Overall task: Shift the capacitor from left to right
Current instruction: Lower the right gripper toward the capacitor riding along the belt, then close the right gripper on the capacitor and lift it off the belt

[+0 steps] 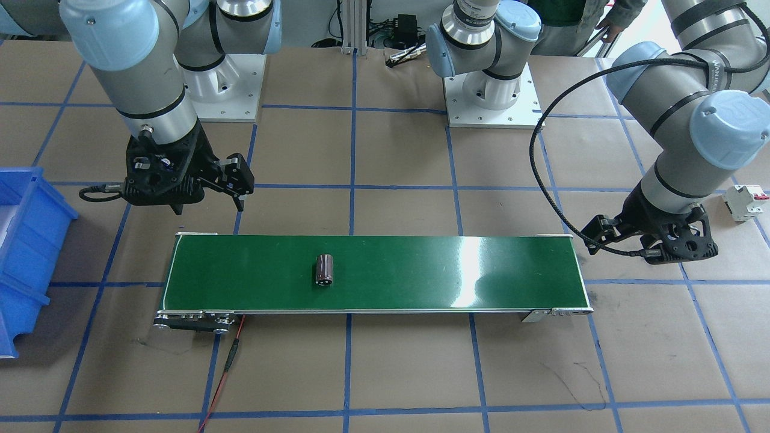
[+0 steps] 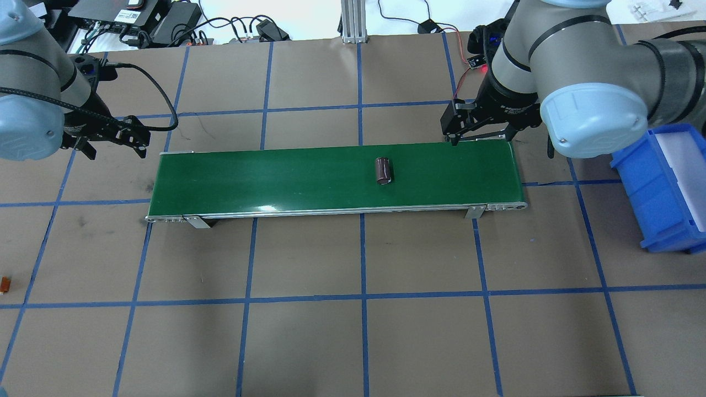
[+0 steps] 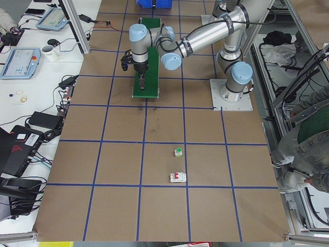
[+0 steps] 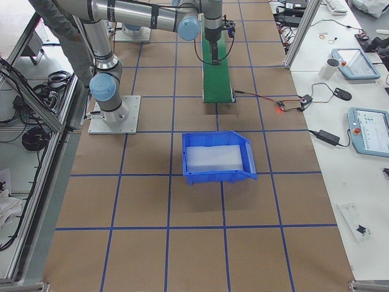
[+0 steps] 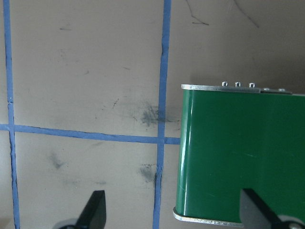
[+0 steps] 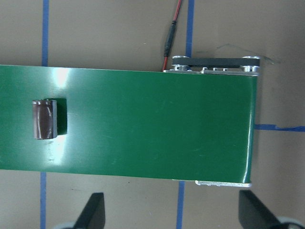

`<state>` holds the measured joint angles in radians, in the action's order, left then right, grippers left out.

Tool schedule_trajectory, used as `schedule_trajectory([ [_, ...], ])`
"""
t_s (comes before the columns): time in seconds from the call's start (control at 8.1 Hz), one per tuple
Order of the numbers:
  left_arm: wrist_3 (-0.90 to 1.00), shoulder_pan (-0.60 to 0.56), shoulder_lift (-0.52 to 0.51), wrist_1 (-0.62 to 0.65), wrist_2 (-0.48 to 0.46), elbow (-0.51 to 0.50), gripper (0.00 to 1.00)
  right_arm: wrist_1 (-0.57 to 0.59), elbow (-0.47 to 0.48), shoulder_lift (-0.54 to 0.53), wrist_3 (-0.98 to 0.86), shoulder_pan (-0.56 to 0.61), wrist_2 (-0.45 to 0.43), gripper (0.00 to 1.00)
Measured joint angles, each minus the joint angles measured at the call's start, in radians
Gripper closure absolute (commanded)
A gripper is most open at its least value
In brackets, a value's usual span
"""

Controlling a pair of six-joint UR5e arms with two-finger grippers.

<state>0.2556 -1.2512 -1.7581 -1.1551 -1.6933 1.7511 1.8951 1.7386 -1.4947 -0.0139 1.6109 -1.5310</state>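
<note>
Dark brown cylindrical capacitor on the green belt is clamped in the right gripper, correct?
No: the dark brown cylindrical capacitor lies untouched on the green belt; the right gripper hangs open, apart from it, per the right wrist view.

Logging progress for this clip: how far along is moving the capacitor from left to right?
Done so far: the capacitor lies on the green belt, just past its middle toward the right. In hand: nothing; left gripper and right gripper hang open, empty, at the belt's ends. Left: the rest of the way right.
</note>
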Motion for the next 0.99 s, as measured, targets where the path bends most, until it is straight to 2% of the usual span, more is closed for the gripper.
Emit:
schedule_trajectory([
  [0.37, 0.0, 0.001, 0.015, 0.002, 0.004, -0.002, 0.0, 0.118, 0.027, 0.066, 0.003, 0.001, 0.096, 0.02],
  [0.99, -0.011, 0.0, 0.023, -0.004, 0.017, -0.002, 0.0, 0.245, 0.054, 0.144, 0.006, 0.003, 0.122, 0.13],
])
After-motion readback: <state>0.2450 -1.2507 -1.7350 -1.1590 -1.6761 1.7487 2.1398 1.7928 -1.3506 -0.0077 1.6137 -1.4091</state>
